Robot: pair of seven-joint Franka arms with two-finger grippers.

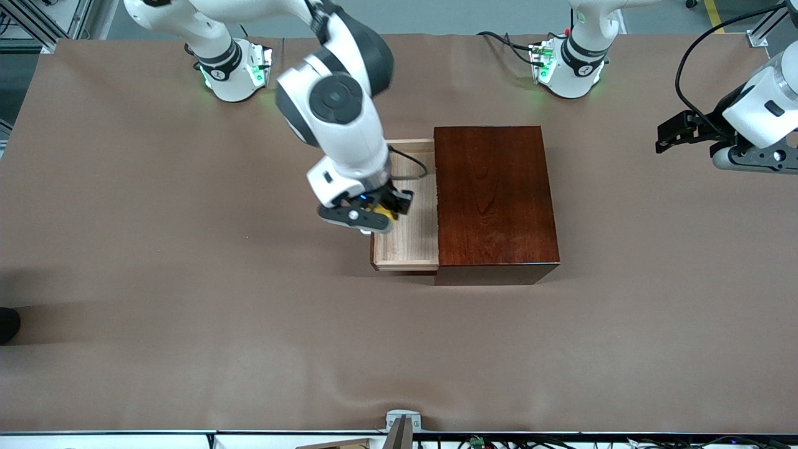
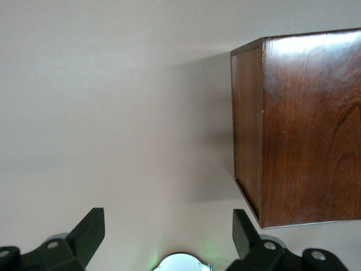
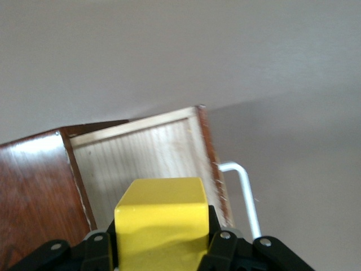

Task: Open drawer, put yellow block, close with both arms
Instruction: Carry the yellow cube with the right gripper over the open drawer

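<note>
Yellow shows between the closed fingers of the right gripper: the yellow block is clamped there and hangs over the open drawer, above the tray's edge on the side away from the dark-wood box. The pale tray is pulled out of the box toward the right arm's end of the table, and its bare wooden floor lies directly under the block and a little toward the box (the right wrist view shows the grain of the floor just past the cube). The white handle sticks out from the drawer front, beside the gripper rather than under it. So the relation that matters is straight down: the block sits over the tray's floor close to the front wall, and a short shift toward the box would probably give it more margin before release. The left gripper waits over the brown table cover at the left arm's end, well apart from the box, its fingers spread open and holding nothing. The right arm is plainly the nearer one to the drawer.
</note>
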